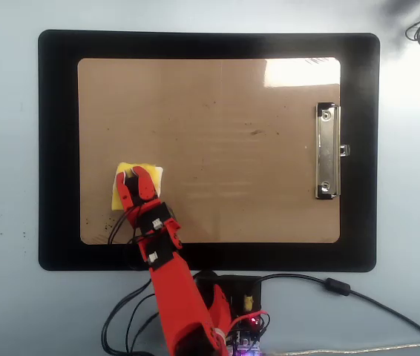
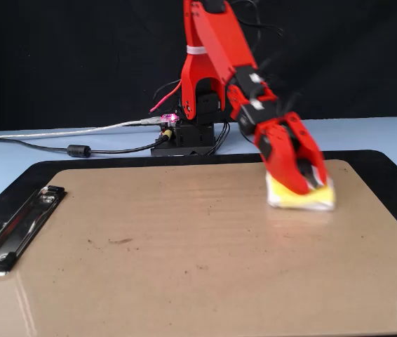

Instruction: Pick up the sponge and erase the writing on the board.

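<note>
One red claw (image 1: 131,180) pinches the sponge (image 1: 148,173) by its middle, pressing it flat on the board (image 1: 217,96) near the corner far from the clip (image 1: 327,150), presumably for rubbing; hardly any writing shows, only faint smudges.

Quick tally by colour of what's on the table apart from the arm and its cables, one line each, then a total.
Yellow: 1, the sponge, with the jaws closed on it
Tan-brown: 1, the board, with its silver clip
Black: 1, the mat under the board
Total: 3
No clear writing shows on the board, only faint smudges.
</note>
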{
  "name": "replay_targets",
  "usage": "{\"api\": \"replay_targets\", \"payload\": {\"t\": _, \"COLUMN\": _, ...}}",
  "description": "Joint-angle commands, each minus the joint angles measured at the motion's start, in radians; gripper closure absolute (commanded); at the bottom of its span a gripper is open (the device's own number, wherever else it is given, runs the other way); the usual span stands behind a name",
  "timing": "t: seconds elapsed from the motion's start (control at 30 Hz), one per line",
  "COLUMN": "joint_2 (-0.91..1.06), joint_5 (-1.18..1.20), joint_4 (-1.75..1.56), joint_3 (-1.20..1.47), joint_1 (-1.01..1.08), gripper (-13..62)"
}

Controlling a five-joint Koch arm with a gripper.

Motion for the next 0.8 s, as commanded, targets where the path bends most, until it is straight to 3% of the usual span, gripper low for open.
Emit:
{"api": "replay_targets", "payload": {"t": 0.0, "joint_2": 0.176, "joint_5": -0.023, "joint_4": 0.035, "joint_3": 0.003, "joint_1": -0.014, "gripper": 57.3}}
{"api": "replay_targets", "payload": {"t": 0.1, "joint_2": 0.287, "joint_5": -0.028, "joint_4": 0.123, "joint_3": 0.002, "joint_1": -0.115, "gripper": 57.4}}
{"api": "replay_targets", "payload": {"t": 0.3, "joint_2": 0.278, "joint_5": -0.1, "joint_4": 0.115, "joint_3": -0.028, "joint_1": -0.314, "gripper": 57.4}}
{"api": "replay_targets", "payload": {"t": 0.53, "joint_2": 0.117, "joint_5": -0.095, "joint_4": 0.015, "joint_3": -0.094, "joint_1": -0.379, "gripper": 56.6}}
{"api": "replay_targets", "payload": {"t": 0.57, "joint_2": 0.112, "joint_5": -0.094, "joint_4": 0.005, "joint_3": -0.086, "joint_1": -0.376, "gripper": 49.6}}
{"api": "replay_targets", "payload": {"t": 0.63, "joint_2": 0.115, "joint_5": -0.089, "joint_4": 0.006, "joint_3": -0.089, "joint_1": -0.376, "gripper": 21.5}}
{"api": "replay_targets", "payload": {"t": 0.67, "joint_2": 0.115, "joint_5": -0.077, "joint_4": 0.005, "joint_3": -0.097, "joint_1": -0.376, "gripper": 15.5}}
{"api": "replay_targets", "payload": {"t": 0.77, "joint_2": 0.12, "joint_5": -0.067, "joint_4": 0.023, "joint_3": -0.141, "joint_1": -0.374, "gripper": 15.4}}
